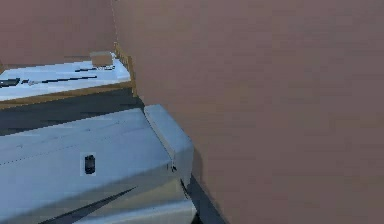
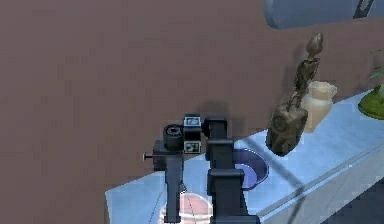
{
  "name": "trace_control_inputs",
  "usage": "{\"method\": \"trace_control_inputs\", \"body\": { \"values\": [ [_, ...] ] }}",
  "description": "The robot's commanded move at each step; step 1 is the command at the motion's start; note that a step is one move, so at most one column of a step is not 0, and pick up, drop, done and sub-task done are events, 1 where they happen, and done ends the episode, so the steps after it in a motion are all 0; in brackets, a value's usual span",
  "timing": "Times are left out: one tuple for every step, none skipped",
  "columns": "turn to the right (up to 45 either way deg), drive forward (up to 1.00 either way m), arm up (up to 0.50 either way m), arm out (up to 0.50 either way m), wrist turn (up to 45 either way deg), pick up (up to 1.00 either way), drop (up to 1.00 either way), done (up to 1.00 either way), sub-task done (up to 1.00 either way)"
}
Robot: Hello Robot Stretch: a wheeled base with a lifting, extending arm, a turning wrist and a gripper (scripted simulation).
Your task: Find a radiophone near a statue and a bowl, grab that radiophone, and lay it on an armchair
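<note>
On a pale blue tabletop (image 2: 330,160) against the brown wall stands a brown statue (image 2: 288,125), with a thinner, taller figure (image 2: 312,58) behind it. Left of the statue lies a blue bowl (image 2: 248,165). My arm (image 2: 225,190) rises in front of the bowl. The gripper (image 2: 172,178) hangs left of the two white squares (image 2: 190,133), its dark body reaching down toward a pinkish round thing (image 2: 192,207) on the tabletop. I cannot tell whether it holds anything. I cannot make out a radiophone by its shape.
A cream vase (image 2: 320,105) and something green (image 2: 376,98) stand right of the statue. In the forward view a grey-blue padded piece (image 1: 90,150) with a small dark mark (image 1: 89,163) lies low at left. Behind it is a white wood-rimmed top (image 1: 65,78). The brown wall (image 1: 270,100) is close.
</note>
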Motion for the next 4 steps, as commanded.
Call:
{"method": "trace_control_inputs", "body": {
  "values": [
    [0.0, 0.0, 0.0, 0.0, 45.0, 0.0, 0.0, 0.0, 0.0],
    [0.0, 0.0, 0.0, 0.0, 45.0, 0.0, 0.0, 0.0, 0.0],
    [0.0, 0.0, 0.0, 0.0, 45.0, 0.0, 0.0, 0.0, 0.0],
    [0.0, 0.0, 0.0, 0.0, 33.0, 0.0, 0.0, 0.0, 0.0]
  ]
}}
